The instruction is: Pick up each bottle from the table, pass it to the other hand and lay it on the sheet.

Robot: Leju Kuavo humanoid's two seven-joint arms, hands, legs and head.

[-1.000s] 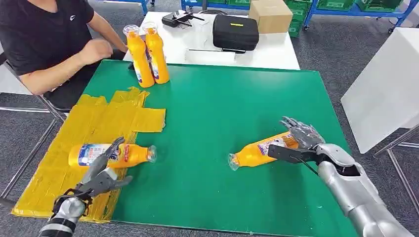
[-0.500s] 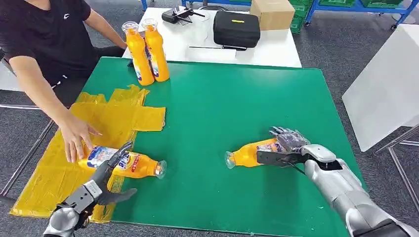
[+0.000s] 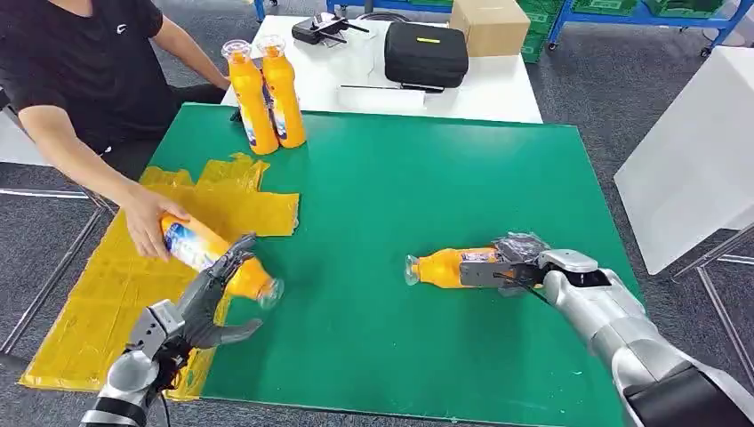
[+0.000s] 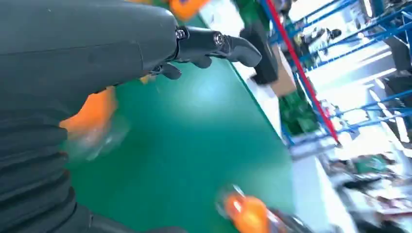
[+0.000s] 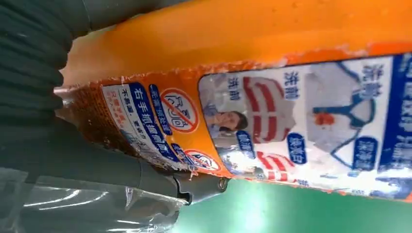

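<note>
Bottle [image 3: 449,266] with Chinese-printed label lies in right hand [image 3: 516,260].

The right arm reached in from the worktop's near right corner, its forearm angled toward the middle. The right hand [image 3: 514,262] lay low over the worktop with its fingers closed around a lying bottle [image 3: 445,266]. The left arm rose at the near left corner, and the left hand [image 3: 211,294] hovered with fingers spread apart, holding nothing.
</note>
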